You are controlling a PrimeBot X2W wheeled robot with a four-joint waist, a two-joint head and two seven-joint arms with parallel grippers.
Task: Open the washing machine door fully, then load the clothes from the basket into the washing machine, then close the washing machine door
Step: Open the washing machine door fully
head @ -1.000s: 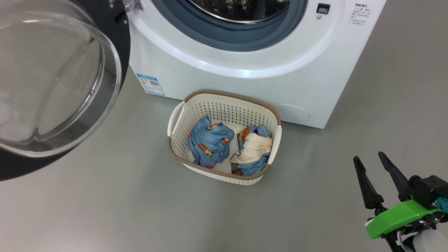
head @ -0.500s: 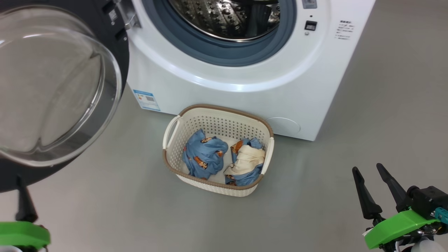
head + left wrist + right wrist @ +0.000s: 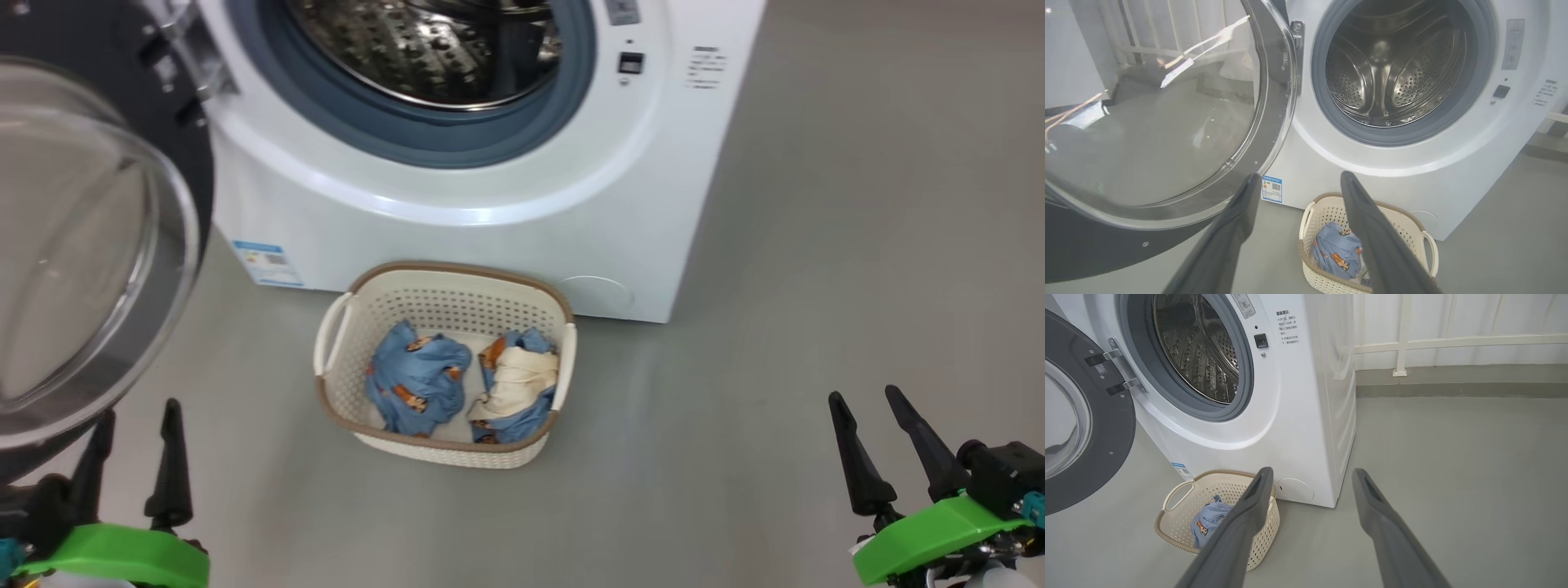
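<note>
Left claw newly in view, released like right claw, perforated cream basket cradling crumpled clothes, bulging glass door

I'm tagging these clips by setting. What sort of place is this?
Likely a laundry area, maybe a test room: a front-loading washer stands open on a grey floor, with a basket of clothes before it.
</note>
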